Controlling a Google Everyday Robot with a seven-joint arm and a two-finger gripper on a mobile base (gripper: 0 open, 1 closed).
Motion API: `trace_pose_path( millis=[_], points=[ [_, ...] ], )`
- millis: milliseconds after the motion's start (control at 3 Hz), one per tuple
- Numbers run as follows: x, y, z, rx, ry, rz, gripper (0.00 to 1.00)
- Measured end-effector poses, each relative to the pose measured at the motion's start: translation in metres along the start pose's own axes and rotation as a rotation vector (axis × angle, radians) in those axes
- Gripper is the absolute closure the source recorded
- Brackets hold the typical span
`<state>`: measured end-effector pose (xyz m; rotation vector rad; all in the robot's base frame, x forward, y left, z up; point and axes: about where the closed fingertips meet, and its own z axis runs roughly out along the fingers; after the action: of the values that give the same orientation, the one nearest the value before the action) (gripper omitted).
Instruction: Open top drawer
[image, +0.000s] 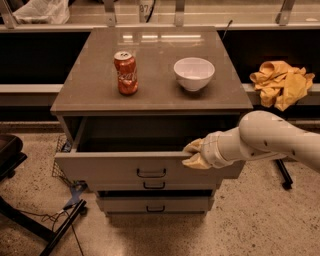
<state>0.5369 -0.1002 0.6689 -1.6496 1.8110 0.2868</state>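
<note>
**Hand at the drawer rim.** The hand (196, 154), at the end of a white arm (270, 141) reaching in from the right, sits against the upper edge of the top drawer (115, 169), right of centre and well clear of the black bar handle (151, 173). It is closed on that edge.

The top drawer stands pulled out from the cabinet. Its front panel is forward of the two narrower drawers below, the middle drawer (170, 186) and the lowest drawer (125, 204), and its dark box is open to view beneath the surface (90, 90). Nothing can be made out inside it.

On the surface, a red soda can (126, 73) stands upright at the left and a white bowl (194, 73) at the right. The two are apart, and both lie behind the drawer opening. A yellow cloth (281, 82) lies on the ledge to the right.

By this evidence the opening is largely accomplished. What may remain is a further pull toward full extension, if required, followed by withdrawal of the hand. How much travel the drawer has left cannot be judged.
</note>
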Motion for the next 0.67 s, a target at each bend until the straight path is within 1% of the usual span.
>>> trace_pose_path(
  millis=[667],
  points=[
    [-0.0003, -0.0001, -0.0002, 0.0, 0.0, 0.0, 1.0]
  ],
)
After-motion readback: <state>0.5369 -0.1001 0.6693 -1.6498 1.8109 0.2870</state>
